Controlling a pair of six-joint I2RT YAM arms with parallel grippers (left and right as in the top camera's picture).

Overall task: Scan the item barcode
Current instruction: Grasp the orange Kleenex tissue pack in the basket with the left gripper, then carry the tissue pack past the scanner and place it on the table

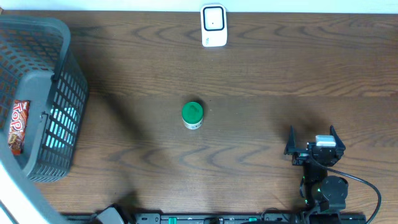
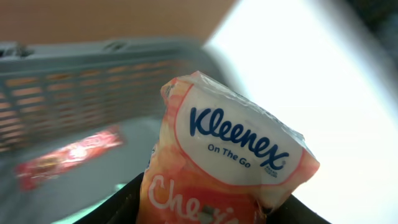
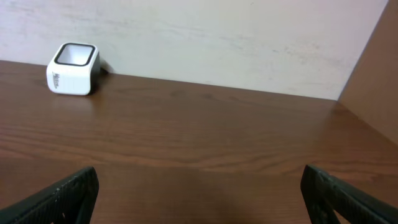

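The pack [image 2: 230,143] is held by the L gripper [image 2: 211,208] at the basket [image 2: 56,81] while the R gripper [image 1: 313,138] is seen wide open, so the pack should be lifted slowly & its barcode, not visible now, turned towards the scanner [image 1: 213,25].

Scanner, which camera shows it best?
Right wrist: the scanner is largest there, sharp, showing its top window and side. Overhead shows only its top, small, at top centre. Left wrist misses it, filled by a tissue pack.

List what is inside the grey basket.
A red snack packet lies on the basket floor. The Kleenex pack in the left gripper hides part of that floor.
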